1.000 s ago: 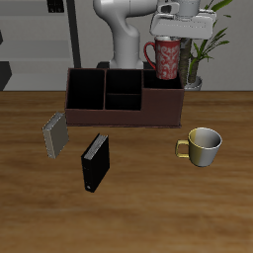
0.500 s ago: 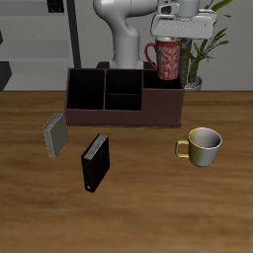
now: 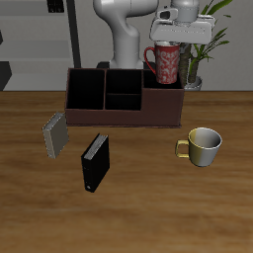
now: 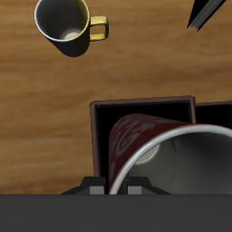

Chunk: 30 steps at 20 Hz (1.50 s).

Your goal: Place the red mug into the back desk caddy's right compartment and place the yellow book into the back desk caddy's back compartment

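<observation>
Gripper [image 3: 170, 40] clamped on rim of speckled red mug [image 3: 165, 63], held upright above wide end cell [image 4: 145, 113] of long dark-brown desk caddy [image 3: 125, 99]. Thin grey-tan book [image 3: 54, 134] stands on wooden table [image 3: 148, 198] in front of caddy's opposite end, beside black book [image 3: 94, 163]; cream mug [image 3: 203, 145] sits apart.

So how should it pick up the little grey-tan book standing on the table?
Come straight down from above and pinch the small grey-tan book across its thin covers: it stands upright on the wooden table, apart from the taller black book.

Red mug [image 3: 165, 63] upright above caddy [image 3: 124, 111]; book [image 3: 54, 133] aside.
</observation>
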{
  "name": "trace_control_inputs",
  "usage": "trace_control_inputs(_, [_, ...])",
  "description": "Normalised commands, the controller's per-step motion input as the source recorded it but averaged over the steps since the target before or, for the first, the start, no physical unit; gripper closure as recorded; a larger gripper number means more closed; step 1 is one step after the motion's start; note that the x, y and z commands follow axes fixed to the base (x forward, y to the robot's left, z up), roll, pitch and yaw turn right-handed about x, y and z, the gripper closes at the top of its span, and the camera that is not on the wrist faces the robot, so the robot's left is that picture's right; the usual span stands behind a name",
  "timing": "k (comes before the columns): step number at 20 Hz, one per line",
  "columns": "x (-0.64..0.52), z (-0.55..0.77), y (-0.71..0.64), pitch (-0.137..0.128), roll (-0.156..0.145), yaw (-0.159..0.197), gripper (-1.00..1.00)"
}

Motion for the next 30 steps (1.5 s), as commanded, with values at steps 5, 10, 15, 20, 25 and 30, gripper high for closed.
trace_control_inputs(5, [0.08,-0.17,0.00,0.020,-0.004,-0.009,1.00])
trace_control_inputs(10, [0.08,-0.17,-0.02,0.030,0.004,-0.022,1.00])
trace_control_inputs(15, [0.03,-0.13,0.00,0.004,-0.010,-0.004,1.00])
trace_control_inputs(20, [0.04,-0.22,0.08,0.044,0.027,-0.027,1.00])
trace_control_inputs(25, [0.05,-0.22,0.01,0.027,0.002,-0.031,1.00])
trace_control_inputs(30, [0.01,-0.22,0.06,0.040,0.006,-0.022,1.00])
